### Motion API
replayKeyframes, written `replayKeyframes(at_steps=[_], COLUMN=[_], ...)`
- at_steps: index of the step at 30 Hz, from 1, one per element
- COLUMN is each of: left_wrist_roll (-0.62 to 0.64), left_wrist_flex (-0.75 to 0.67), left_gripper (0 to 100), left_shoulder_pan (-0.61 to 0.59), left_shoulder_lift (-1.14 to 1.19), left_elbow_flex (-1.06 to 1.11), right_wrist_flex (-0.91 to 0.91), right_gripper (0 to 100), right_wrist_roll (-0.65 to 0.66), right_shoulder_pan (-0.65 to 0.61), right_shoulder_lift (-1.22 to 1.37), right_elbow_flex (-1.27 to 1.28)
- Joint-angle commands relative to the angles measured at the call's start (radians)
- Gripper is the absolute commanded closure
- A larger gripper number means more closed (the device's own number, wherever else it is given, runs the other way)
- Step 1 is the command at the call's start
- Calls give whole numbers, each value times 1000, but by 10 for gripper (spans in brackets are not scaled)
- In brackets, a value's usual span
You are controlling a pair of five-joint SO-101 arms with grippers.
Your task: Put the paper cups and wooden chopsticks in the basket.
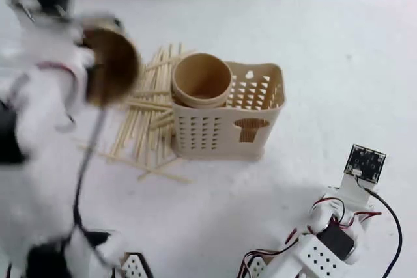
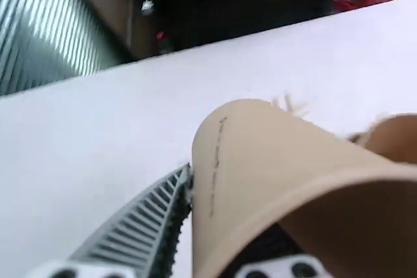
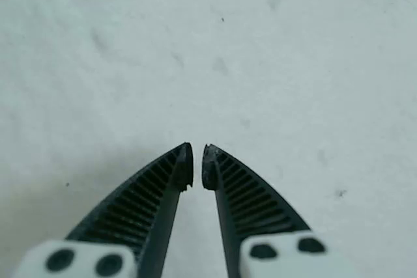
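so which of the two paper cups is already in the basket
The upright cup, mouth up, in the basket at the corner nearest the chopsticks. The other cup is outside the basket, held by the left gripper.

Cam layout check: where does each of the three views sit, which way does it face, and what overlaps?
High view: fixed above the table, looking down on the basket, chopsticks, left arm and right arm.
Left wrist view: on the left wrist, facing across the table toward its far edge; left gripper shut on the held cup.
Right wrist view: on the right wrist, facing down at the table; right gripper, slightly open.
Shared: the held cup, in high and left wrist views.
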Motion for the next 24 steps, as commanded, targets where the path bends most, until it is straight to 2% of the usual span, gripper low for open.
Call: replayKeyframes(at_steps=[1,5,8,16,21,24], left_wrist_roll=[18,58,91,95,97,143], left_wrist_flex=[-133,-218,-239,-242,-167,-120], left_gripper=[977,977,977,973,973,972], left_shoulder_pan=[262,423,489,455,446,444], left_shoulder_lift=[-189,-182,-90,188,242,239], left_elbow_flex=[126,138,138,137,129,129], right_wrist_flex=[-13,-13,-13,-13,-13,-13], right_gripper=[954,954,954,954,954,954], right_wrist_roll=[-8,-8,-8,-8,-8,-8], right_shoulder_pan=[4,4,4,5,5,5], right_shoulder_lift=[-4,-4,-4,-4,-4,-4], right_elbow_flex=[6,6,6,6,6,6])
